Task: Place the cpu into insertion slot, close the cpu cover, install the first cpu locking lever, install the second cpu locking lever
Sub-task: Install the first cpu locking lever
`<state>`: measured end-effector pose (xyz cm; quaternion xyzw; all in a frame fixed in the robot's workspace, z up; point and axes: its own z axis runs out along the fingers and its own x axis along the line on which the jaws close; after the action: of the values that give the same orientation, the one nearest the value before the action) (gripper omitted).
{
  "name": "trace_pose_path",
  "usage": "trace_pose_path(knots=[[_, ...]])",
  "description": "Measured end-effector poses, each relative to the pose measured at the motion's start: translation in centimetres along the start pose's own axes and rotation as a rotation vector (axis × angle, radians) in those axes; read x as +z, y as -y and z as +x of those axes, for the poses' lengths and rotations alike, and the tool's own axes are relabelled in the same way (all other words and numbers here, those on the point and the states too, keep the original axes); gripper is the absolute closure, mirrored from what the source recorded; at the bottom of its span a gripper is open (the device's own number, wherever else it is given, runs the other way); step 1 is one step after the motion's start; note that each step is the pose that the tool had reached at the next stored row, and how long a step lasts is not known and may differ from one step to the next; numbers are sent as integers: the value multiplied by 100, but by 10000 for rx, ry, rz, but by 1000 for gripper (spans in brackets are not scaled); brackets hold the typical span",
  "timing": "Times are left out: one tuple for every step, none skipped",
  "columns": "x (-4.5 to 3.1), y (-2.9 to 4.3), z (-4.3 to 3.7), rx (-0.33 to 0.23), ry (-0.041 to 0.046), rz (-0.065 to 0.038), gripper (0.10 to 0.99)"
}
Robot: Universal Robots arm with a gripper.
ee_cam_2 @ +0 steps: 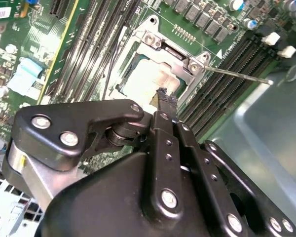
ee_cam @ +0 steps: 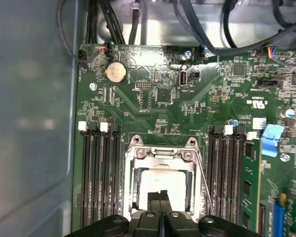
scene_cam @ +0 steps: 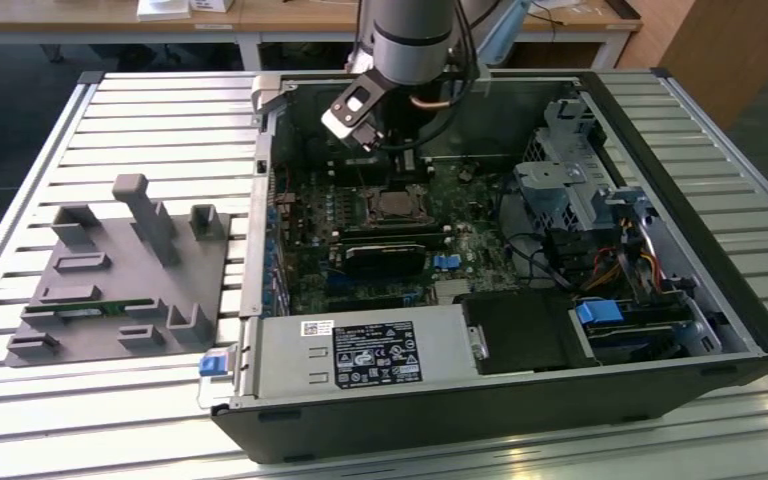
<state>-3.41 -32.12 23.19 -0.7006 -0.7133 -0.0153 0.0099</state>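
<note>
In the exterior view the arm reaches down from the far side into the open computer case, which lies on its side on the slatted table so that the motherboard faces up; the gripper hangs steeply, close to vertical, just above the insertion slot near the board's middle, a pose that seems chosen to drop straight in between cables and case walls; a grey fixture tray sits well apart at the exterior view's left. In the second wrist view the fingertips are pressed together with nothing visible between them, poised over one edge of the cpu, whose pale top lies flat inside the slot; the cpu cover looks folded down around it, framing the chip through its cut-out, which I judge keeps the chip square in its seat; a thin locking lever juts out across the memory slots, apparently unlatched. In the first wrist view the clenched fingers meet in a thin seam directly above the chip; the cover's frame surrounds the pale metal; a lever's rod runs along one flank between socket and memory slots; whether the tips touch the chip cannot be told.
</note>
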Motion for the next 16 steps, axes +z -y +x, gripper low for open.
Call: trace_pose_path(knots=[[-30,0,1,0,2,1,980],[-66,0,2,0,1,0,980],[-107,-1,4,1,1,0,980],[-146,-1,5,0,2,1,980],[-183,-1,7,0,1,1,980],[-221,-1,8,1,1,1,980],[-260,-2,9,0,0,0,980],[-295,-2,10,0,3,2,980],[-318,-2,11,0,3,2,980],[-323,-3,11,0,2,1,980],[-322,-3,11,-20,0,1,980],[-322,-3,11,-135,-1,6,980],[-323,-2,11,-311,-1,13,980],[-322,-2,11,-497,-3,19,980],[-320,-2,11,-681,-4,25,980],[-320,-2,11,-862,-5,32,980]])
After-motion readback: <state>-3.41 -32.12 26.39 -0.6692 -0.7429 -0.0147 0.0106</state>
